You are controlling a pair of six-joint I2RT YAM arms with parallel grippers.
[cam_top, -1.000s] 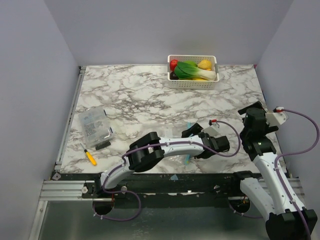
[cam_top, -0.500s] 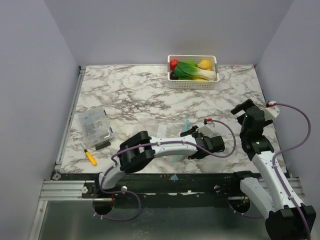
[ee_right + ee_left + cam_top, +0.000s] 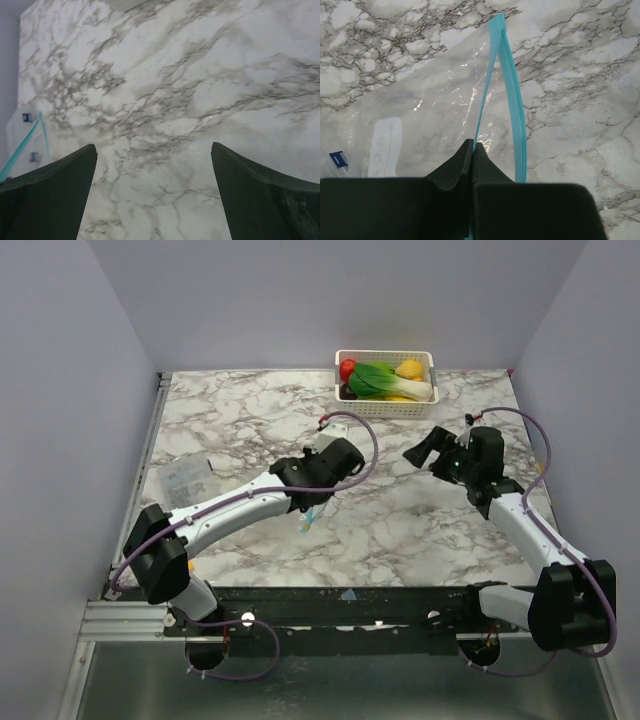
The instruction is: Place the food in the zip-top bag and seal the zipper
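Here, the left fingers (image 3: pixel 451 167) pinch shut on one lip of the zipper (image 3: pixel 515 105). Its long axis runs straight away from them, with the two lips parted. The zip-top bag (image 3: pixel 420 110) spreads leftward over the mid-bench (image 3: pixel 250 430), perhaps resting on it. To its right, the right fingers (image 3: pixel 55 185) gape wide, holding nothing. Farthest off, the food (image 3: pixel 380 380) sits in a white basket (image 3: pixel 385 408).

Bare counter (image 3: pixel 400 520) runs from the wide-open right pincer (image 3: pixel 152 147) to the white basket (image 3: pixel 385 408) at the far edge. The left arm (image 3: pixel 230 508) slants across left-centre, the left pincer (image 3: pixel 472 146) clamped on the zip-top bag (image 3: pixel 435 100) mid-counter. A clear packet (image 3: pixel 183 480) sits near the left edge.
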